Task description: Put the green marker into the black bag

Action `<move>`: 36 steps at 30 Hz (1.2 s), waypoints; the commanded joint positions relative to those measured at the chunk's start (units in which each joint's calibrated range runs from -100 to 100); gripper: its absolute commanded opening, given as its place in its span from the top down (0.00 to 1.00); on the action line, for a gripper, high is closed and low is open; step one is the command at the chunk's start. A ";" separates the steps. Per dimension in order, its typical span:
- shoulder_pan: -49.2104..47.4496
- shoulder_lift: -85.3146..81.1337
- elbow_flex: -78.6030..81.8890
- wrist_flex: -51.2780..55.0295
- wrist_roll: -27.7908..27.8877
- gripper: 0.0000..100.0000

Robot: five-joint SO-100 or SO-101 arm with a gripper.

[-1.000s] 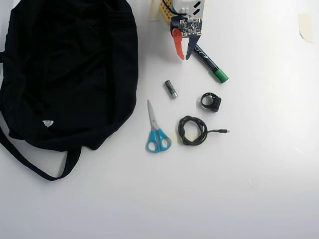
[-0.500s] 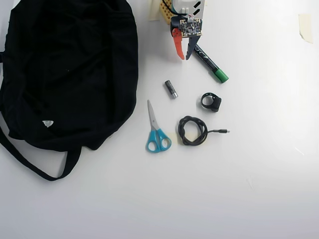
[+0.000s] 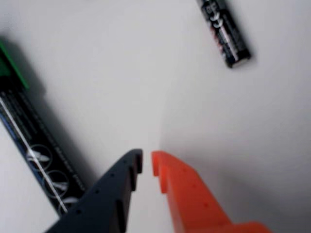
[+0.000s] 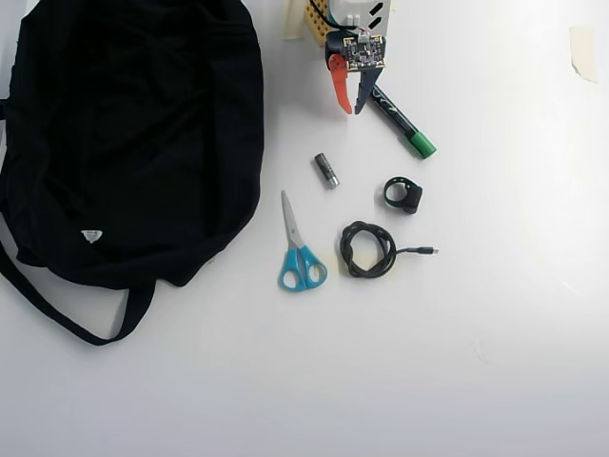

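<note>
The pincer (image 4: 350, 108) hangs at the far edge of the desk (image 4: 495, 362), its orange and dark fingers nearly together with only a narrow gap and nothing between them; it grips no object. The green marker (image 4: 400, 122) lies flat on the desk just beside the dark finger, to its right in the overhead view, apparently not quite in contact. Its long axis runs diagonally: the barrel end sits far and close under the pincer's body, and the green cap points nearer and to the right. In the wrist view the pincer (image 3: 146, 162) is seen from behind its tips, with the marker's black printed barrel (image 3: 36, 145) alongside the dark finger at the left edge, outside the gap. The fingers point roughly nearward, so the marker crosses their line at an angle rather than lying between them. Judgement: the grasp calls for a small shift to the right in the overhead view, a wider opening, and a straddle across the barrel. The black bag (image 4: 133, 143) lies well apart to the left.
</note>
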 commanded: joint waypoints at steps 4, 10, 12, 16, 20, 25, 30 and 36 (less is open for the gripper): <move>-0.29 -0.08 1.25 -0.36 0.26 0.98; -0.29 0.17 1.25 -0.36 0.21 0.98; -0.29 0.25 1.25 -0.62 0.21 0.98; -0.37 0.58 -0.82 -3.29 0.21 0.98; -0.37 5.06 -8.19 -10.61 0.21 0.98; -1.71 16.02 -19.69 -19.74 0.21 0.98; -4.63 27.55 -30.92 -29.56 0.21 0.98; -4.48 46.89 -46.55 -43.00 0.32 0.98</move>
